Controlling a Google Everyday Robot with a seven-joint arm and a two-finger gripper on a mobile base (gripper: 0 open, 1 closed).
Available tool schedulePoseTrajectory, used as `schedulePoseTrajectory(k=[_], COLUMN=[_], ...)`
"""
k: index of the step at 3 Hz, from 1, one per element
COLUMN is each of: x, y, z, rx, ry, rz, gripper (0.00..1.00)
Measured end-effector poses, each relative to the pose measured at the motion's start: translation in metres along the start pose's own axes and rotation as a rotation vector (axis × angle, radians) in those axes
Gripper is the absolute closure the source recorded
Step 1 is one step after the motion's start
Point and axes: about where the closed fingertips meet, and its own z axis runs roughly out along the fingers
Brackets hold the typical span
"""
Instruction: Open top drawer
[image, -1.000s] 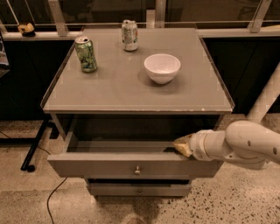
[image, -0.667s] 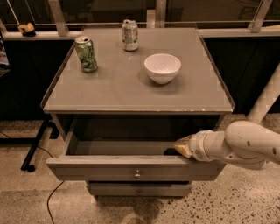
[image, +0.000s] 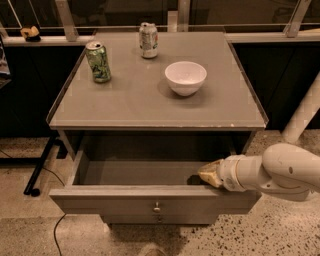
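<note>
A jolt might topple the green can on the desk. The top drawer stands well out below it, and a hard tug could derail it. The pincer sits inside the drawer's right front; I cannot tell its grip.

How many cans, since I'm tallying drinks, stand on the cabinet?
2: green can at left, silver can at back centre. The gripper reaches into the open top drawer.

top drawer: matt grey, smooth | knob: shiny metal | tabletop: matt grey | bowl: glossy white (ceramic, by its look) | green can, silver can: metal, slight sheen | gripper, at top drawer's right front corner: dull yellowish | arm: smooth white plastic
</note>
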Motion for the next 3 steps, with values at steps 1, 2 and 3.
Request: schedulePoseTrajectory(k=[1,2,3], x=[0.017,0.015,0.034], y=[0.026,0.025,0.054], z=[-0.011,-0.011,-0.026], rx=[-0.061,-0.061,-0.128], ry=[-0.010,-0.010,-0.024], rz=[-0.013,-0.013,-0.029], gripper=[1.00,1.00,1.00])
